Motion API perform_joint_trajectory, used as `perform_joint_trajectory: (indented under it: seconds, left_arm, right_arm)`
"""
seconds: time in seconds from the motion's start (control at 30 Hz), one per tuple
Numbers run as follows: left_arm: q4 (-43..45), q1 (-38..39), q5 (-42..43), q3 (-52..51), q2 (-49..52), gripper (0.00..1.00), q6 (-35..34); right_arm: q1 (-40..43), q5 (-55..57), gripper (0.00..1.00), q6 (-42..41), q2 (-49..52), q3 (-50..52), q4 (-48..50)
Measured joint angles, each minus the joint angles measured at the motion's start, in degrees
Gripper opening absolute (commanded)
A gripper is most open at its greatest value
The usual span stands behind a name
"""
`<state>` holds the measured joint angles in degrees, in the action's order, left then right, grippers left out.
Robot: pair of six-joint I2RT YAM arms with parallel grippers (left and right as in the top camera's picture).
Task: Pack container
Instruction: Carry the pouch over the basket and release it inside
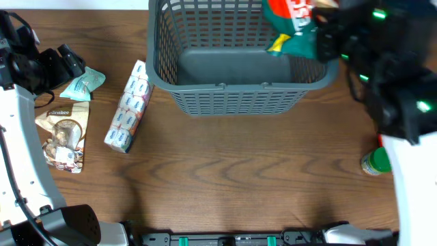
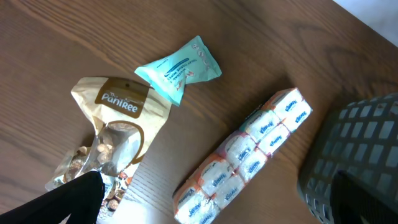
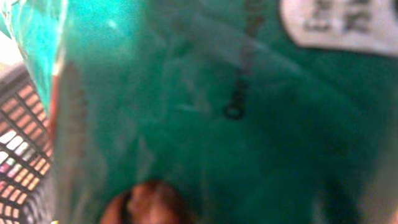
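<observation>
Right pincer (image 1: pixel 321 41) is clenched on the green snack bag (image 1: pixel 290 24), with the container (image 1: pixel 225 89) open right beneath it. This looks like the drop-off: lower slightly, then release. Left pincer (image 1: pixel 72 65) is spread and empty, the teal packet (image 1: pixel 83 83) just below it.

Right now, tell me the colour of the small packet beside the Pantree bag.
The packet is light teal, clearest in the left wrist view.
</observation>
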<state>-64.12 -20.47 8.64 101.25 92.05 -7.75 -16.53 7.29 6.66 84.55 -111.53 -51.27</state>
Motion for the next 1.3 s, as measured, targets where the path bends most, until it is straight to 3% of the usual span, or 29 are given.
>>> perform_joint_trajectory:
  seconds: [0.43, 0.93, 0.97, 1.0, 1.03, 1.07, 1.3]
  left_arm:
    - [0.02, 0.00, 0.00, 0.00, 0.00, 0.98, 0.00]
    - [0.02, 0.00, 0.00, 0.00, 0.00, 0.99, 0.00]
    - [0.02, 0.00, 0.00, 0.00, 0.00, 0.99, 0.00]
    - [0.02, 0.00, 0.00, 0.00, 0.00, 0.99, 0.00]
    - [0.02, 0.00, 0.00, 0.00, 0.00, 0.99, 0.00]
    - [0.02, 0.00, 0.00, 0.00, 0.00, 0.99, 0.00]
    - [0.00, 0.00, 0.00, 0.00, 0.00, 0.99, 0.00]
  right_arm:
    - [-1.66, 7.93, 0.01, -9.62, 18.45, -3.56, -6.60]
    - [-1.64, 7.43, 0.01, -16.79, 27.58, -3.61, -13.81]
    - [-1.66, 7.39, 0.04, -16.92, 27.63, -3.61, -13.79]
    - [-1.66, 7.32, 0.42, -16.96, 27.67, -3.61, -13.79]
    - [-1.66, 7.32, 0.64, -17.25, 27.67, -3.61, -13.75]
    - [-1.66, 7.30, 0.74, -17.25, 27.67, -3.72, -13.60]
    - [-1.66, 6.58, 0.82, -16.72, 27.65, -5.86, -12.59]
